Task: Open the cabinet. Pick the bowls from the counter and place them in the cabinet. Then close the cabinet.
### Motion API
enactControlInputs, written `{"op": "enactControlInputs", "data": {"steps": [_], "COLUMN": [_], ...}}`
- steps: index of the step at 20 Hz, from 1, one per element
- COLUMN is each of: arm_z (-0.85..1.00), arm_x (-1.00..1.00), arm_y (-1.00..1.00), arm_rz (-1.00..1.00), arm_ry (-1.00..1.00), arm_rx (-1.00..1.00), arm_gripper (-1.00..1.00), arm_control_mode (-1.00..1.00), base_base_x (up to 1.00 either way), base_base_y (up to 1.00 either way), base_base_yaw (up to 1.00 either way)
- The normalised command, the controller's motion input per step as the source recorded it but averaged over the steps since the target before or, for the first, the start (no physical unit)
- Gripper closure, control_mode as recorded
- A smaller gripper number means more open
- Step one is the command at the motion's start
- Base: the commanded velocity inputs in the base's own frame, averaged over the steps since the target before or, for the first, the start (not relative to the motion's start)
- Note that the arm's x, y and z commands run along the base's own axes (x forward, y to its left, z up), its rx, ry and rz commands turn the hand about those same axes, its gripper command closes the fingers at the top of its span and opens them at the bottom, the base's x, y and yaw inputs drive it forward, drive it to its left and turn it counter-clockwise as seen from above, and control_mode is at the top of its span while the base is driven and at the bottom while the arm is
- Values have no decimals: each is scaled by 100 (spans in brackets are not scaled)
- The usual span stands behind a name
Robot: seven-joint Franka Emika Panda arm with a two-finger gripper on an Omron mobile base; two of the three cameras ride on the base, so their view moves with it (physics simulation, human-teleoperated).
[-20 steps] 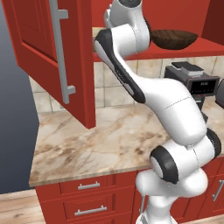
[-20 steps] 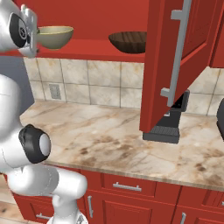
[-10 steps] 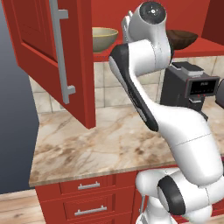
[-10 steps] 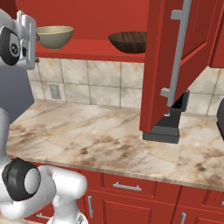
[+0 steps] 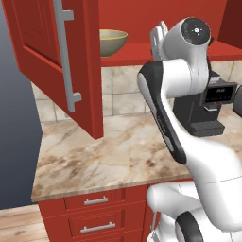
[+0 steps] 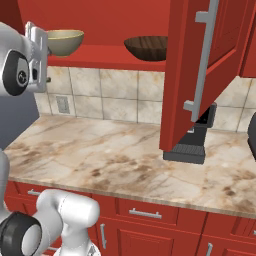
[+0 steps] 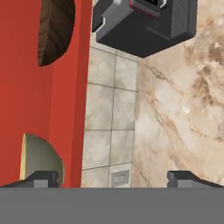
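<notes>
You are looking at an end effector [image 7: 112,177] spread wide and gripping nothing. The olive-tan bowl [image 6: 64,41] and dark wood-grained bowl [image 6: 146,47] are sitting apart inside the open red cabinet [image 6: 197,75]. No writing is reading clearly. The beige marble bench [image 6: 115,165] is lying bare beside a black coffee machine [image 5: 205,108].

1. Red cabinet [image 6: 200,75] with silver bar handles.
2. Olive-tan bowl [image 5: 111,41], yellowish rim.
3. Dark brown wood-grained bowl [image 6: 146,47].
4. Beige marble-patterned table [image 6: 115,165], brown veins.
5. Black coffee machine [image 5: 203,106].
</notes>
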Motion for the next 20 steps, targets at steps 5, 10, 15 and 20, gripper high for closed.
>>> {"op": "enactControlInputs", "data": {"steps": [5, 10, 15, 20], "arm_z": [-12, -1, -2, 0], "arm_x": [-34, -42, -27, -31], "arm_y": [-22, -9, -8, -14], "arm_rz": [0, 0, 0, 0], "arm_ry": [0, 3, 2, 2], "arm_rx": [0, 0, 0, 0], "arm_gripper": [-100, -100, -100, -100], "arm_control_mode": [-100, -100, -100, -100], "base_base_x": [0, 0, 0, 0], "base_base_y": [0, 0, 0, 0], "base_base_yaw": [0, 0, 0, 0]}}
